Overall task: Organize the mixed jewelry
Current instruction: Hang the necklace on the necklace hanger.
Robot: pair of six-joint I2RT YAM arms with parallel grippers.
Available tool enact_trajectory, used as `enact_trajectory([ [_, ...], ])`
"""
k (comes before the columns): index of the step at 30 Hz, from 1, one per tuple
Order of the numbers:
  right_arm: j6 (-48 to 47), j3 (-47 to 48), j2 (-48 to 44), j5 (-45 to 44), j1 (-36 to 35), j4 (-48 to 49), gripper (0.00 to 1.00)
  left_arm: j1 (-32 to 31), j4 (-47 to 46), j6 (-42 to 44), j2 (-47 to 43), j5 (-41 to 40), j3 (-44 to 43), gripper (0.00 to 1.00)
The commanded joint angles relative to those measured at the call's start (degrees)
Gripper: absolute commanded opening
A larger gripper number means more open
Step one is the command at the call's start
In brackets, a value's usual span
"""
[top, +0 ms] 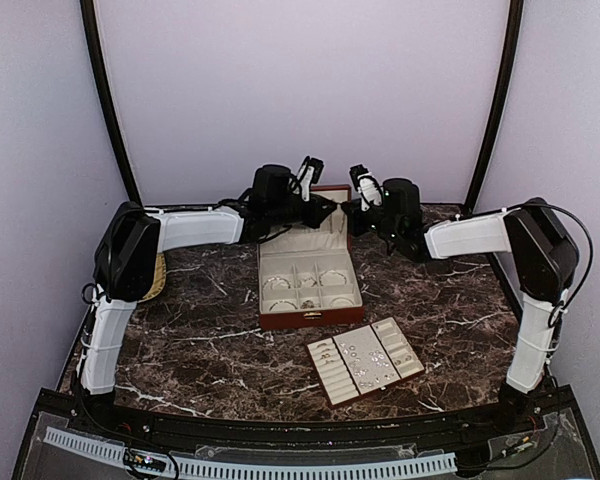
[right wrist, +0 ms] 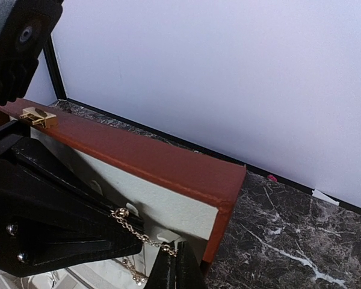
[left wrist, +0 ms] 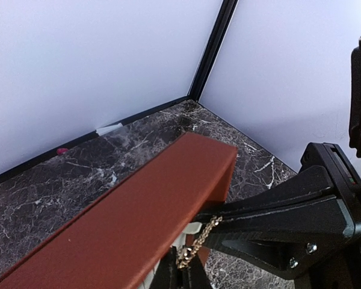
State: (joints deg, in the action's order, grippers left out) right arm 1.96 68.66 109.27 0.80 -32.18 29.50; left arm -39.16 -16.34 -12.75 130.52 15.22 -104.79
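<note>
A thin gold chain (left wrist: 200,239) is stretched between my two grippers in front of the cream inside of the raised lid (right wrist: 168,211) of the red-brown box (top: 310,318). My left gripper (left wrist: 183,265) is shut on one end of it. My right gripper (right wrist: 177,259) is shut on the other end (right wrist: 168,249). In the top view both grippers meet at the lid, the left (top: 332,212) and the right (top: 352,216). Tiny silvery pieces (top: 368,355) lie on the cream slotted tray (top: 332,388). Bracelets (top: 278,283) sit in the box compartments.
The box lid's top edge shows in the left wrist view, its gold clasp (right wrist: 38,116) in the right wrist view. A woven yellowish thing (top: 158,276) lies under the left arm. Walls close the table at the back and sides.
</note>
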Motion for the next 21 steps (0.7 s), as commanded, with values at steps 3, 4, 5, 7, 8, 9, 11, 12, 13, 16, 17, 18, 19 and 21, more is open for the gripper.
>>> enact_trajectory([
  [3,0.8,4.2,-1.0,-2.9,0.3,-2.1,0.00,0.1,-0.5,-1.9,-1.4,-1.3,-2.1,0.03],
  [4,0.8,4.4,-0.9,-3.1,0.3,-2.3,0.00,0.1,-0.7,-2.0,-1.4,-1.3,-2.1,0.03],
  [5,0.9,4.6,-0.9,-3.2,0.3,-2.5,0.00,0.1,-0.7,-2.2,-1.4,-1.3,-2.1,0.03],
  [7,1.0,4.9,-0.9,-3.6,0.3,-3.0,0.00,0.1,-0.9,-2.4,-1.4,-1.4,-2.2,0.03],
  [8,1.0,5.0,-0.9,-3.8,0.3,-3.1,0.00,0.1,-0.9,-2.5,-1.5,-1.5,-2.3,0.03],
  [9,1.0,5.1,-0.9,-3.9,0.3,-3.3,0.00,0.1,-1.0,-2.6,-1.4,-1.6,-2.3,0.03],
  [11,1.0,5.4,-0.9,-4.1,0.3,-3.7,0.00,0.1,-1.1,-2.9,-1.4,-1.6,-2.3,0.03],
  [12,1.1,5.8,-0.9,-4.1,0.3,-3.9,0.00,0.1,-1.3,-3.0,-1.4,-1.7,-2.4,0.03],
  [13,1.0,6.1,-0.7,-4.1,0.3,-4.3,0.00,0.1,-1.3,-3.2,-1.3,-1.8,-2.5,0.03],
  [16,1.1,7.8,0.0,-4.3,0.3,-6.2,0.00,0.0,-1.3,-3.6,-0.4,-1.6,-3.2,0.03],
  [17,1.1,8.5,0.4,-4.4,0.3,-6.8,0.00,0.1,-1.2,-3.7,-0.2,-1.5,-3.5,0.03],
  [18,1.1,9.1,0.7,-4.5,0.3,-7.8,0.00,0.1,-1.2,-3.8,0.1,-1.4,-3.9,0.03],
  [19,1.1,9.6,1.0,-4.6,0.3,-8.6,0.00,0.1,-1.3,-3.9,0.3,-1.4,-4.1,0.03],
  [21,0.9,10.3,1.3,-4.8,0.2,-9.4,0.00,0.1,-1.3,-4.1,0.8,-1.6,-4.6,0.04],
])
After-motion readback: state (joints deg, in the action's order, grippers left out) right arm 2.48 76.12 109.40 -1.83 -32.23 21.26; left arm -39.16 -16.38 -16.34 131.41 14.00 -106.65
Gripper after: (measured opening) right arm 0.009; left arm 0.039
